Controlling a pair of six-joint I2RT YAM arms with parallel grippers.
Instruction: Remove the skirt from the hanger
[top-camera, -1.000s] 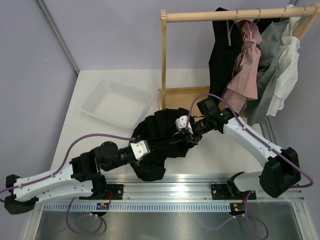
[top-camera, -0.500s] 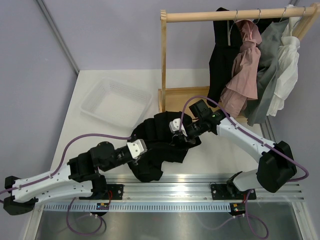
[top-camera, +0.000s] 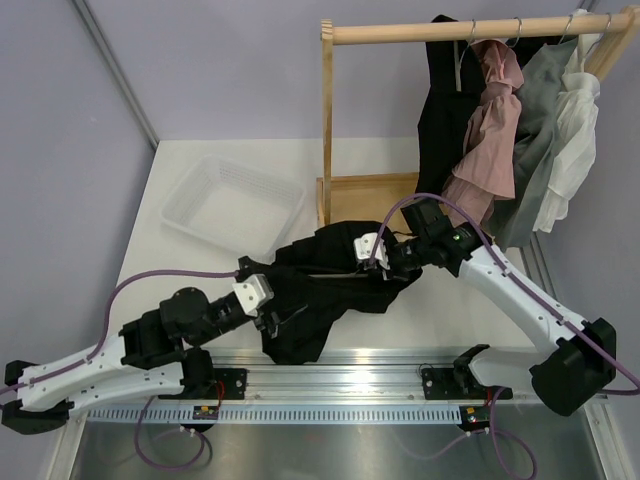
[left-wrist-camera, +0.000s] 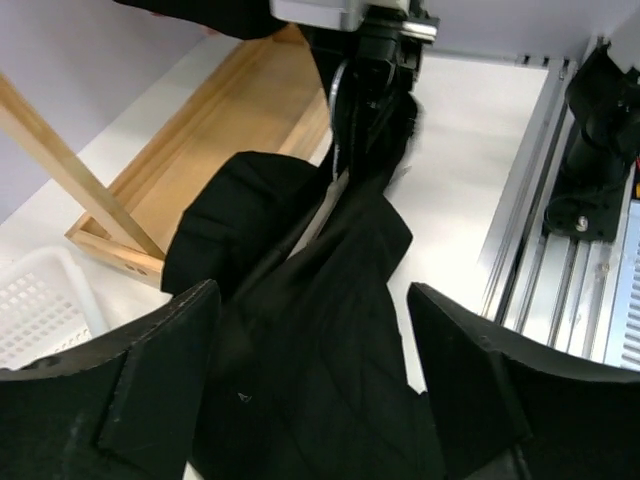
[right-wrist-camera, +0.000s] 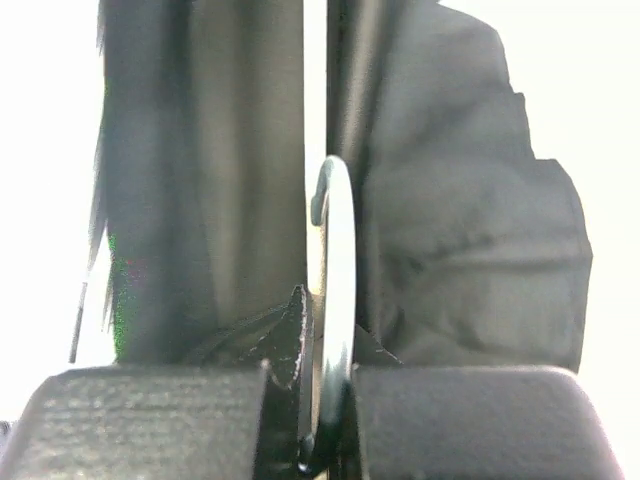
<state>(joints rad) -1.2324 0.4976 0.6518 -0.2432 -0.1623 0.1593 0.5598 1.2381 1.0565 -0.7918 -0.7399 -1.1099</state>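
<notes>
The black skirt (top-camera: 310, 322) hangs in loose folds above the table between my two arms, still threaded on the slim grey hanger (top-camera: 330, 272). In the right wrist view my right gripper (right-wrist-camera: 330, 395) is shut on the hanger's metal hook (right-wrist-camera: 338, 250), with black cloth behind it. From above, the right gripper (top-camera: 358, 268) sits at the skirt's upper right edge. My left gripper (top-camera: 270, 308) is at the skirt's left side. Its own view shows the left gripper (left-wrist-camera: 312, 300) open, one finger either side of the skirt (left-wrist-camera: 330, 330) without pinching it. A pale hanger arm (left-wrist-camera: 318, 215) shows among the folds.
A white plastic basket (top-camera: 232, 205) sits at the back left. The wooden rack's base tray (top-camera: 365, 190) and post (top-camera: 326, 130) stand behind the skirt. Black (top-camera: 445, 110), pink (top-camera: 490, 140), grey (top-camera: 535, 150) and white (top-camera: 575, 140) garments hang from its rail (top-camera: 470, 28).
The left gripper has opened, let go of the skirt and drawn back to the left. The right gripper has shut on the hanger hook and barely moved.
</notes>
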